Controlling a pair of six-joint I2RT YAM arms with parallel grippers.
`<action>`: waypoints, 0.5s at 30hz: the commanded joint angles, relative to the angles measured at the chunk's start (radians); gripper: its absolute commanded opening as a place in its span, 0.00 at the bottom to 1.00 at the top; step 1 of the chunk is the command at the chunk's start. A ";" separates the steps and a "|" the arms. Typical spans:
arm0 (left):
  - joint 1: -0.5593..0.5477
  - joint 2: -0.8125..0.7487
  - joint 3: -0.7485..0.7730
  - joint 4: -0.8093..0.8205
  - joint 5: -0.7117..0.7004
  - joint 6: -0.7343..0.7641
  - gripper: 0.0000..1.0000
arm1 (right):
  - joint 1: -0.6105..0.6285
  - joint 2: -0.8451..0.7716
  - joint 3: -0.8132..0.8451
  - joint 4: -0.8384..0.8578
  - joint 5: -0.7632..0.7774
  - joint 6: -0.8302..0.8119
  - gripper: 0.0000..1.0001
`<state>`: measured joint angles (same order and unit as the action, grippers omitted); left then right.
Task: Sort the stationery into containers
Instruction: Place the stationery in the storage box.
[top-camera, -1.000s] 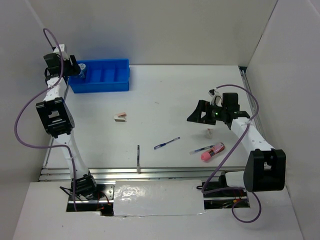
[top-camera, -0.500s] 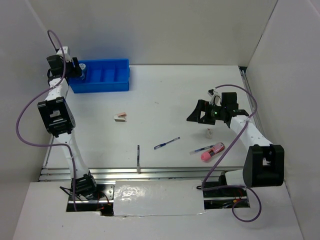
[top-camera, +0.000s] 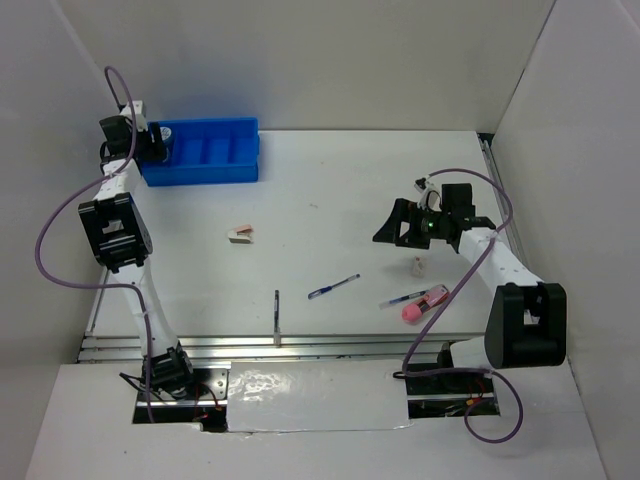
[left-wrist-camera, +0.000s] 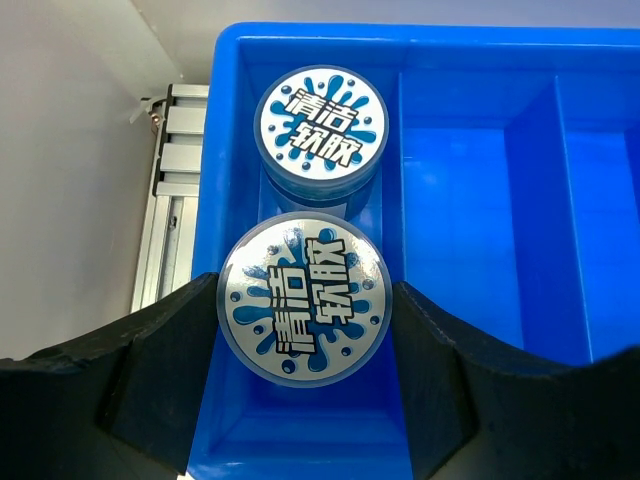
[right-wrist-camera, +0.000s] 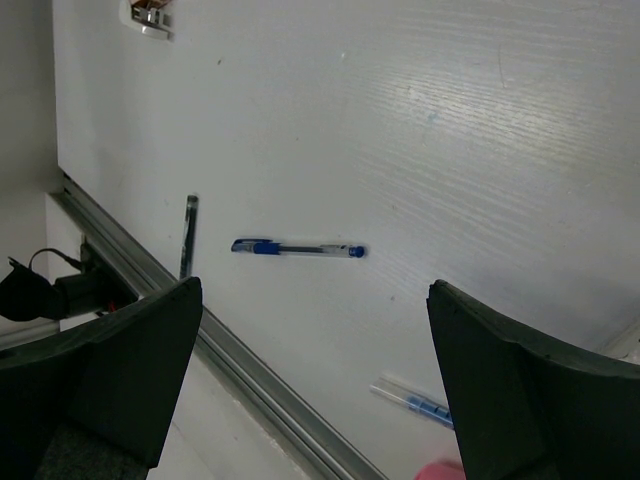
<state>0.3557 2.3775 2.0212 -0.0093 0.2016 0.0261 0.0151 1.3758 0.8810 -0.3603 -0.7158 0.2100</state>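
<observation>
Blue tray (top-camera: 215, 170) sits at far left corner of tabletop (top-camera: 350, 190), split into compartments side by side. Left gripper (left-wrist-camera: 305, 292) is over the tray's leftmost compartment, fingers (left-wrist-camera: 170, 350) closed against both sides of the near tub of cleaning gel, round label facing up. Far tub is in the same compartment, just behind the near one, also label up, looks lower. No other stationery seen in the tray.

Loose on the tabletop, well apart from the tray: pink and white stapler (top-camera: 240, 235) left of centre. Thin dark stick (top-camera: 276, 310) near the front rail. Blue pen (top-camera: 333, 287) lying at a slant, just right of the stick. Right gripper (right-wrist-camera: 315, 288) hangs above the tabletop, jaws spread wide, nothing between them. Small white eraser (top-camera: 418, 265) is below it in the top view. Second pen (top-camera: 403, 299) lies beside the pink tube (top-camera: 425, 303), touching or nearly touching, can't tell which.
</observation>
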 joint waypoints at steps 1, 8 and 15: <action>-0.001 0.002 0.010 0.063 0.005 0.006 0.41 | 0.011 0.000 0.044 0.000 0.001 -0.024 1.00; 0.000 0.008 0.013 0.042 0.005 0.000 0.56 | 0.016 -0.003 0.047 -0.005 0.004 -0.026 1.00; -0.001 -0.023 0.007 0.051 -0.002 -0.011 0.99 | 0.016 -0.009 0.052 -0.006 0.004 -0.023 1.00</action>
<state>0.3515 2.3852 2.0212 -0.0208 0.2054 0.0219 0.0238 1.3773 0.8841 -0.3607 -0.7143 0.2001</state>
